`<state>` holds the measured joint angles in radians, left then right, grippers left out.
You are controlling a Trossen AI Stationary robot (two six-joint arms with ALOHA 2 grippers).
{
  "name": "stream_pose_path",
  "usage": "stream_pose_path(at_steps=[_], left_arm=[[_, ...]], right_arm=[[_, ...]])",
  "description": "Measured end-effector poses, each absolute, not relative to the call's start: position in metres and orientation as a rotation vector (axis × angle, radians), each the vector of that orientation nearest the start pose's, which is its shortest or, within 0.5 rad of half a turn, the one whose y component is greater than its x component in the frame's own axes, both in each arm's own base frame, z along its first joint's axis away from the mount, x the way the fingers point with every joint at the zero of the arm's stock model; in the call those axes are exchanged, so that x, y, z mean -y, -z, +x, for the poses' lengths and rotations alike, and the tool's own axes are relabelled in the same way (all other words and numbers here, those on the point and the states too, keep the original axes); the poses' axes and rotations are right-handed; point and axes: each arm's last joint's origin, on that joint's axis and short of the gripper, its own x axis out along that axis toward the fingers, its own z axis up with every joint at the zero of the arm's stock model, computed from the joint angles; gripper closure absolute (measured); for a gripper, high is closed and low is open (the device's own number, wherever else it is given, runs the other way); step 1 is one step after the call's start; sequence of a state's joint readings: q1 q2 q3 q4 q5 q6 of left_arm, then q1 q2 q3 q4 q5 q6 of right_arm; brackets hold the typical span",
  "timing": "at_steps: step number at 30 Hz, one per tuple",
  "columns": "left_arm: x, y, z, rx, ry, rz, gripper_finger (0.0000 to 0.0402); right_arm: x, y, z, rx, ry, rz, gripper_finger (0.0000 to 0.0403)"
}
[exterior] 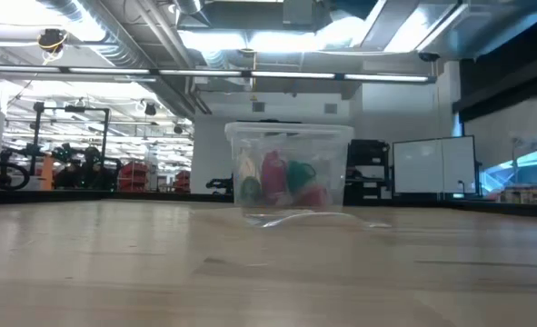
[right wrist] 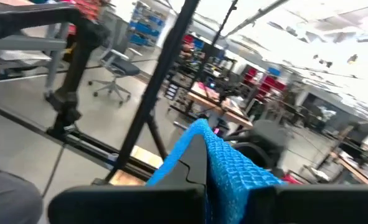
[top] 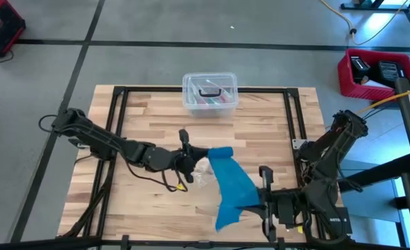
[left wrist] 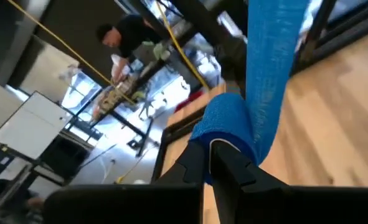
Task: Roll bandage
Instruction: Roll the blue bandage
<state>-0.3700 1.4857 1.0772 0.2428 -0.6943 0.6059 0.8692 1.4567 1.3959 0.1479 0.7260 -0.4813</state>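
Observation:
The bandage point(top: 234, 182) is a bright blue band held in the air between both grippers, over the table's near middle. Its rolled end point(top: 220, 153) is at my left gripper point(top: 193, 160), which is shut on it. From there the band runs toward the near right to my right gripper point(top: 263, 187), also shut on it. Past that gripper a loose tail point(top: 225, 217) hangs toward the near edge. The low view shows neither gripper nor bandage. My left gripper pinches the bandage's rolled end point(left wrist: 226, 132) between its two fingers point(left wrist: 233, 163). The fingers lie about level and come from the table's left. The roll is clear of the table, and the band point(left wrist: 269, 68) leads away from it. My right gripper pinches the flat band point(right wrist: 224, 163) between its two fingers point(right wrist: 193, 167), short of the loose end. It lies about level and reaches in from the table's near right side. The band is lifted clear, and its tail hangs past the fingers.
A small clear plastic bag point(top: 203, 173) lies on the wood below the roll. A clear lidded box point(top: 210, 94) with coloured things inside stands at the far middle. A black frame point(top: 288, 111) borders the table top. A person point(left wrist: 124, 37) is in the room beyond.

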Motion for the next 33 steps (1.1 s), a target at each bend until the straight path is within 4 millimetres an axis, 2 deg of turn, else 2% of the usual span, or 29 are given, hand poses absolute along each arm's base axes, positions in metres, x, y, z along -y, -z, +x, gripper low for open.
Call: stream_pose_path(at_steps=[3,8,16,20,28,33], left_arm=[[0.115,-0.298,0.312,-0.155,-0.243,0.668,0.0401],[0.132,-0.279,0.304,-0.134,-0.113,0.665,0.0401],[0.160,-0.255,0.304,-0.161,-0.005,0.657,0.0401],[0.173,-0.250,0.300,-0.155,0.029,0.642,0.0402],[0.184,-0.252,0.292,-0.143,0.060,0.606,0.0401],[0.184,-0.252,0.292,-0.140,0.067,0.569,0.0401]], right_arm=[[-0.234,-0.427,0.226,0.094,-0.080,-0.420,0.0400],[-0.221,-0.444,0.233,0.101,0.010,-0.396,0.0400],[-0.179,-0.470,0.250,0.045,0.249,-0.386,0.0400],[-0.153,-0.474,0.250,-0.015,0.352,-0.377,0.0400],[-0.088,-0.467,0.258,-0.134,0.485,-0.231,0.0400],[-0.045,-0.441,0.276,-0.300,0.554,-0.138,0.0397]])
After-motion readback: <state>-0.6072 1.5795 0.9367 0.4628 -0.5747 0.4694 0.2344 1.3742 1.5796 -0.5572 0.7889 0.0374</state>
